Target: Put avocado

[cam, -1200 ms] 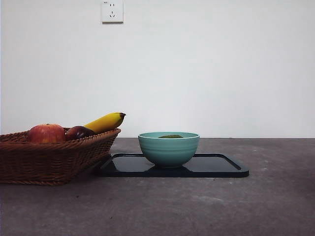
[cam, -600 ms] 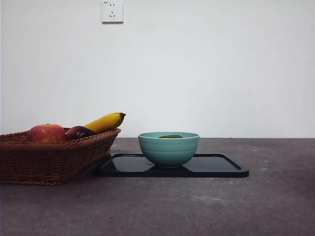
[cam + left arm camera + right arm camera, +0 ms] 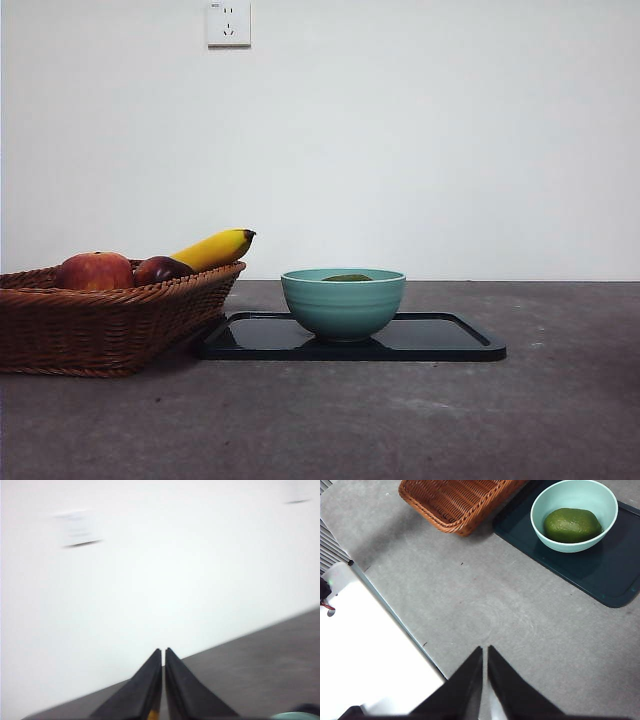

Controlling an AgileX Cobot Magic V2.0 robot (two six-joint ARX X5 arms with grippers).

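The avocado (image 3: 572, 524) lies inside the teal bowl (image 3: 343, 303), at centre frame in the front view, and the bowl stands on the dark tray (image 3: 450, 341). At lower left, the wicker basket (image 3: 110, 325) holds a red apple (image 3: 94, 271), a dark purple-red fruit (image 3: 160, 269) and a banana (image 3: 214, 249). The left gripper (image 3: 163, 652) and right gripper (image 3: 484, 650) each show jaws closed on nothing, well apart from the bowl.

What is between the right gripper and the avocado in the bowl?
In the right wrist view, only bare table, tray edge and bowl wall separate right gripper from avocado.
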